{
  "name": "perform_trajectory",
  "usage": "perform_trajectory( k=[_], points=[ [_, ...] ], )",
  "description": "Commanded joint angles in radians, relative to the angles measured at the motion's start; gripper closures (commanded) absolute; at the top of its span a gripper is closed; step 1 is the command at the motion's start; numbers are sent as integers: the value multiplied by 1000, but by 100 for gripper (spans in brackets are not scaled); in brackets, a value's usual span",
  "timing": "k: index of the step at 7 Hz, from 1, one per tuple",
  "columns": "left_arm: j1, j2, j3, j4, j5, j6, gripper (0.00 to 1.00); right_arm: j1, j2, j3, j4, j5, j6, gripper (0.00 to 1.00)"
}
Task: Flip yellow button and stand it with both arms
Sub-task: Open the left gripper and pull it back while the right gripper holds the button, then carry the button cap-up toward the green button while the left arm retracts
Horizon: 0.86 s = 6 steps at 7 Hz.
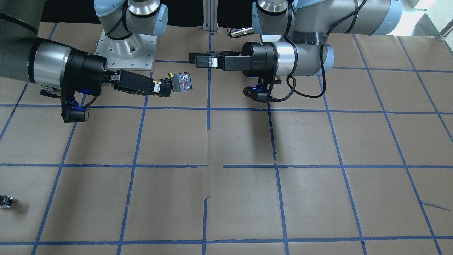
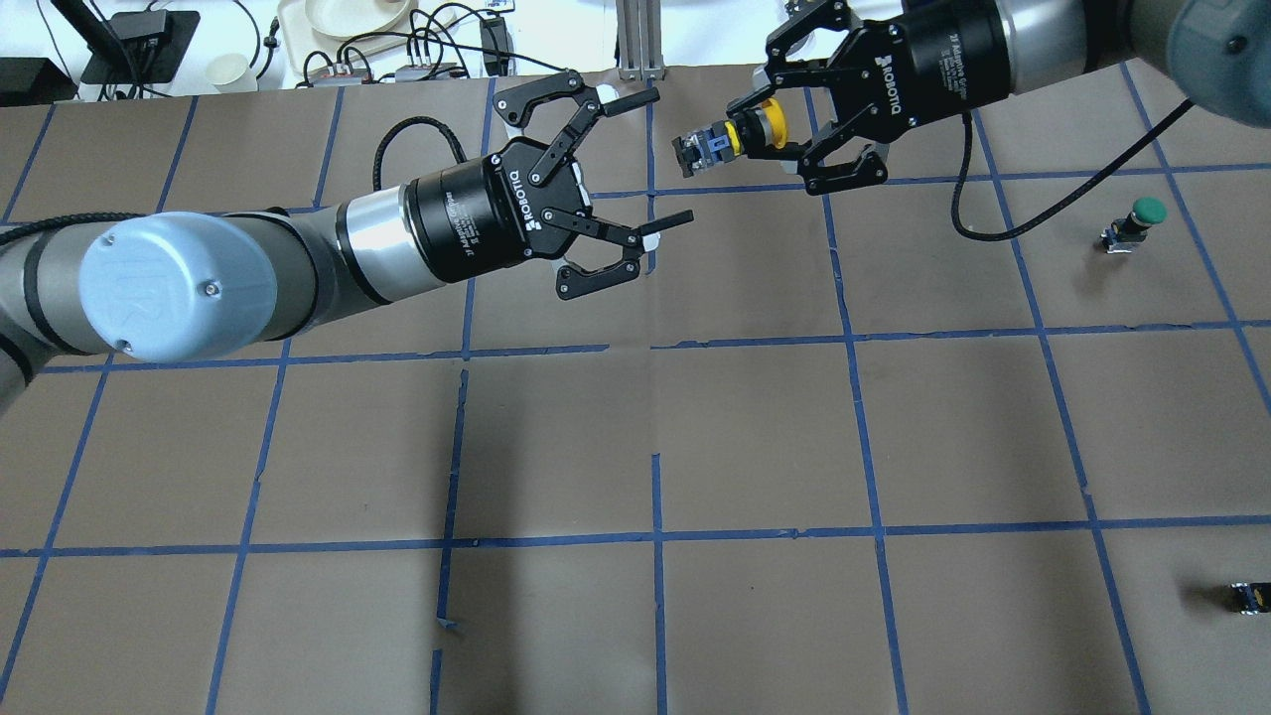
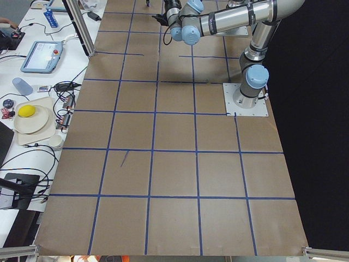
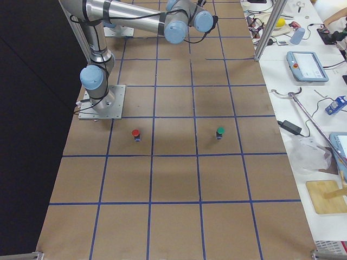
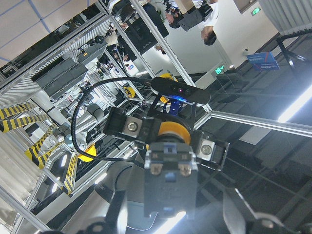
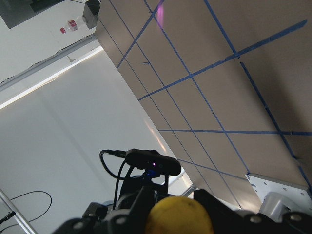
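Clamping yellow button (image 2: 771,126) midair: R gripper (image 2: 747,135); L gripper (image 2: 661,159) spread wide, facing it, apart.

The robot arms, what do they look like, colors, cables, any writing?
The left arm and right arm are silver-grey tubes with light-blue joint caps. The left gripper and right gripper are black with white ROBOTIQ lettering; a black cable loops by each wrist.
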State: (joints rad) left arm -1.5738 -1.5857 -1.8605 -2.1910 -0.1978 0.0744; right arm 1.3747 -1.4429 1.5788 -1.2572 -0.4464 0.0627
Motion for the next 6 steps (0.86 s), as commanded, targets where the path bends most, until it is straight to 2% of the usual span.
perform_trajectory(
  k=[1,2,3,4,5,6],
  points=[
    [117,20,99,4,343,-27,18,-92,1,15,-68,-132,-37,82],
    [170,18,130,90,568,-42,17,-120,-5,15,-73,-266,-35,83],
    [190,20,162,260,841,-141,12,-135,-20,15,-77,-463,-23,85],
    [187,23,172,498,1141,-275,1,-147,-34,20,-68,-591,12,91],
    [172,39,173,578,1358,-265,1,-158,-34,26,-79,-738,18,94],
    [170,64,181,577,1561,-154,1,-158,-31,41,-108,-944,22,94]
  ],
)
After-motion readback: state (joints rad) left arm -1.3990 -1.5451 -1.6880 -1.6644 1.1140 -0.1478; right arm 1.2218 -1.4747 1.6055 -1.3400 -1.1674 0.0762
